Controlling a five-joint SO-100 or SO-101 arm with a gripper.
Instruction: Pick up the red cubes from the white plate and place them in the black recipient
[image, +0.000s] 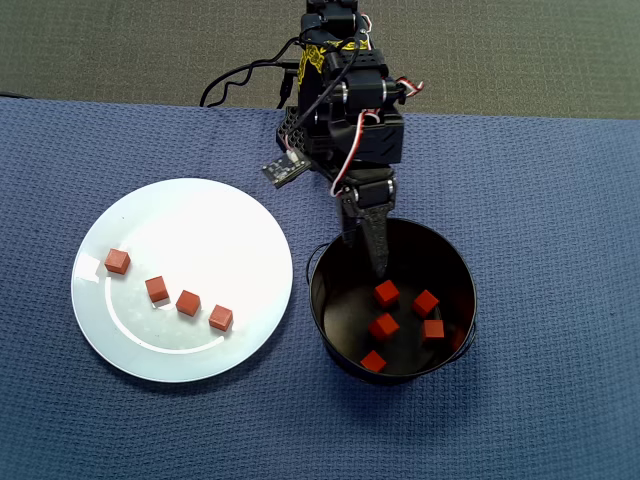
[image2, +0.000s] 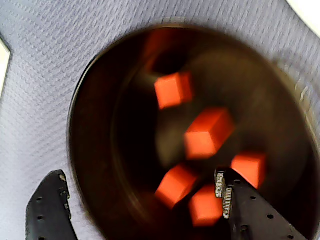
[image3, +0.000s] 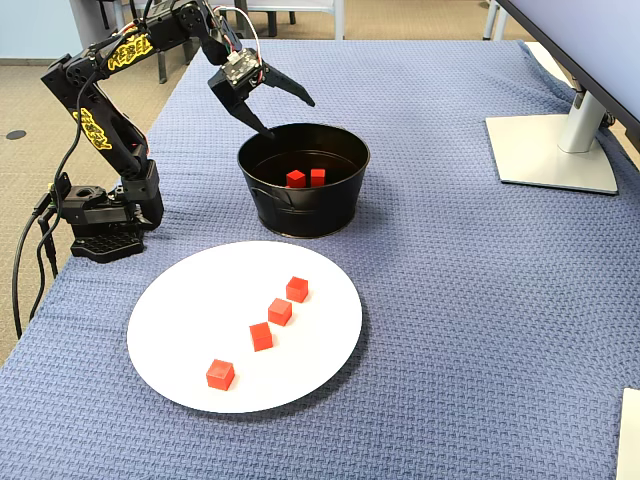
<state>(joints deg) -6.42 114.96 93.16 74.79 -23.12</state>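
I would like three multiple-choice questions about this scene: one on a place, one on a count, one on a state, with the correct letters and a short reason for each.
1. Where is the robot's black two-finger hand?
A. over the round black metal pot
B. over the large round white plate
C. on the blue cloth

2. How many small red cubes lie on the plate?
A. two
B. four
C. seven

3. What is the hand's state?
A. shut on a cube
B. open and empty
C. hidden

Answers: 1 A, the overhead view shows it above the pot's rim. 2 B, four sit in a curved row. 3 B, the wrist view shows fingers spread with nothing between.
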